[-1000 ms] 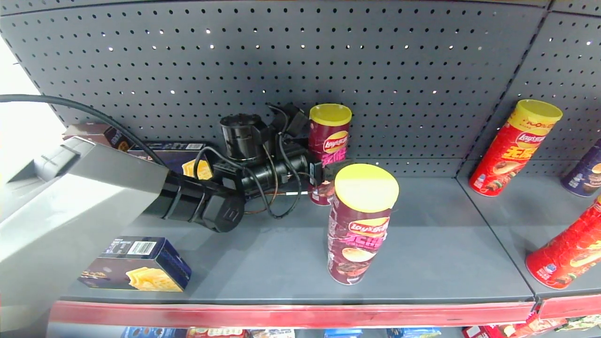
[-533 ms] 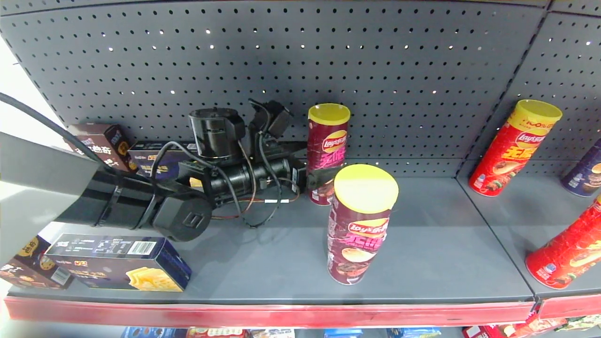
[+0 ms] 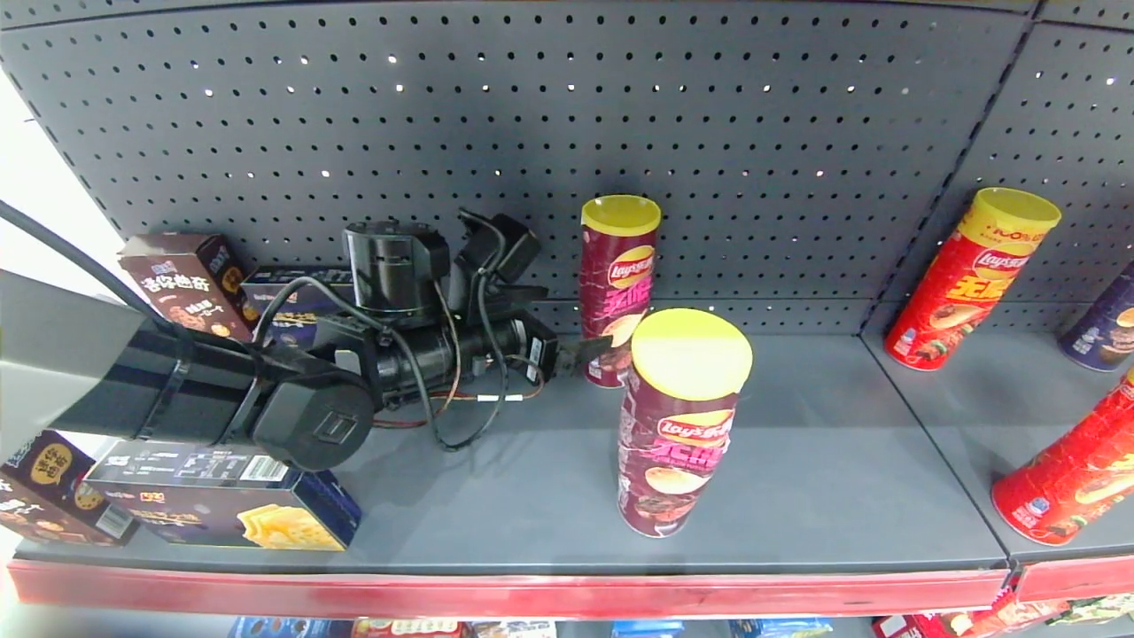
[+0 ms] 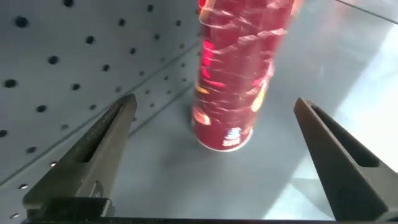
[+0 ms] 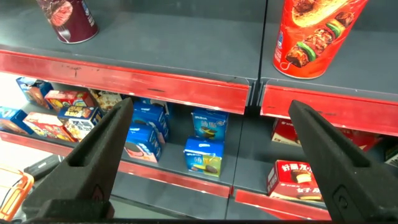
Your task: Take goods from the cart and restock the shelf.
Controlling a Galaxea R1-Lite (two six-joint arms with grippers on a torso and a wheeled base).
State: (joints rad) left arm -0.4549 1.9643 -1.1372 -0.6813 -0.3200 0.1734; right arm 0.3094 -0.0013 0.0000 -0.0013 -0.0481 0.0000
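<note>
Tall maroon chip can [image 3: 618, 292] (yellow-topped, glossy) stands upright.

A grey pegboard wall [image 3: 709, 133] is rising at the far side, light shining through some holes. A white glow [image 3: 22, 159] is showing far left.
</note>
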